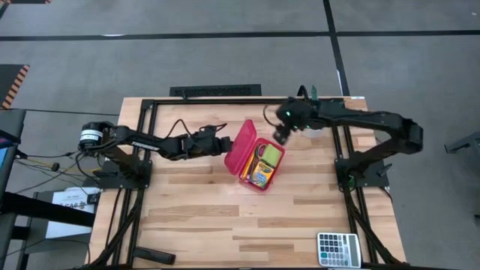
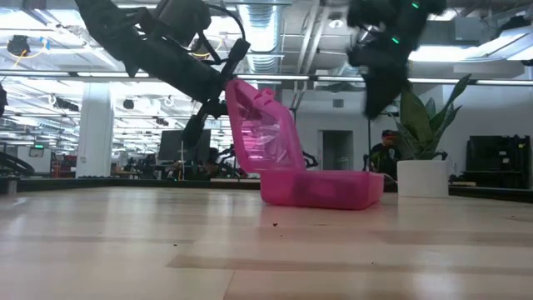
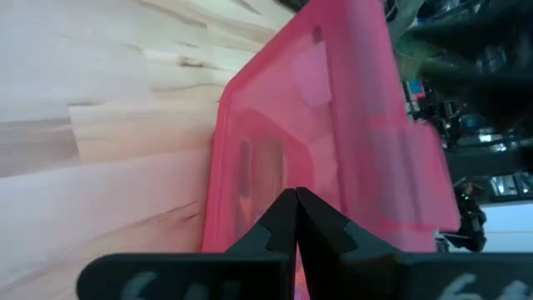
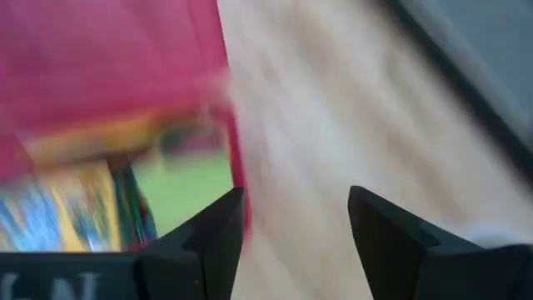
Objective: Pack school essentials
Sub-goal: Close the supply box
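Note:
A pink plastic case [image 1: 255, 161] lies open in the middle of the table. Its lid [image 1: 243, 145] stands tilted up on the case's left side. Inside lie a yellow-green crayon box [image 1: 259, 172] and a lime sticky-note pad [image 1: 271, 154]; both also show in the right wrist view, the crayon box [image 4: 75, 208] and the pad [image 4: 187, 183]. My left gripper [image 1: 228, 144] is shut, with its tips at the lid's outer face. My right gripper [image 1: 281, 137] is open and empty, above the case's far right corner [image 4: 237, 167]. My left gripper touches the outer face of the raised lid [image 3: 275, 179] with its shut fingertips [image 3: 293, 208]. The fingers come nearly level from the table's left. The lid stands tilted open over the case, hinged along its lower edge; the case's bottom rests on the table.
A grey calculator [image 1: 339, 249] lies at the near right corner. A green plant in a white pot [image 2: 423, 162] stands at the far right, behind the case. Bare wood lies near and left of the case [image 1: 195, 217].

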`<state>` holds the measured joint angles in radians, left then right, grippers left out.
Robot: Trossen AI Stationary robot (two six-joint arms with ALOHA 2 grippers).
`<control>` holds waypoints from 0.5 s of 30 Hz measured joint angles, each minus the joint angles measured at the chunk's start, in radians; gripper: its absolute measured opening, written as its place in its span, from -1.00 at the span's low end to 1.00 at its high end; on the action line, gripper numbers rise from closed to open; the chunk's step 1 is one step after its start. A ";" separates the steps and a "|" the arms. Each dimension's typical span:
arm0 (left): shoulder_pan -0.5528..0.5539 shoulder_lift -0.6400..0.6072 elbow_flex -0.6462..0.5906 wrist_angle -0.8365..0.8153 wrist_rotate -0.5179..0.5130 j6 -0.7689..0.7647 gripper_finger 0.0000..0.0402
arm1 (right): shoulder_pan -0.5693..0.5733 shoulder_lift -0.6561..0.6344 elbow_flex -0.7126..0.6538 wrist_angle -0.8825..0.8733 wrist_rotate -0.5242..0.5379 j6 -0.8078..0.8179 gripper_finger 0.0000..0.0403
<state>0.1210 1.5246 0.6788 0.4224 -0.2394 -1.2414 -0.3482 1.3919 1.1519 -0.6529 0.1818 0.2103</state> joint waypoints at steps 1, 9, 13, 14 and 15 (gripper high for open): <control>0.003 0.000 0.000 0.007 0.000 0.000 -1.00 | 0.006 -0.021 -0.009 -0.068 -0.001 0.016 0.11; 0.028 -0.001 0.002 0.054 0.022 -0.001 -1.00 | 0.109 -0.110 -0.346 -0.127 -0.001 0.243 -0.03; 0.034 -0.001 0.021 0.054 0.033 0.001 -1.00 | 0.167 -0.110 -0.475 -0.015 -0.028 0.341 -0.09; 0.034 -0.001 0.026 0.054 0.033 0.001 -1.00 | 0.183 -0.110 -0.495 0.015 -0.030 0.354 -0.10; 0.035 -0.001 0.030 0.055 0.033 0.001 -1.00 | 0.197 -0.105 -0.511 0.043 -0.031 0.365 -0.11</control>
<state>0.1564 1.5238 0.7091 0.4771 -0.2065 -1.2404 -0.1513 1.2865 0.6410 -0.6100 0.1513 0.5749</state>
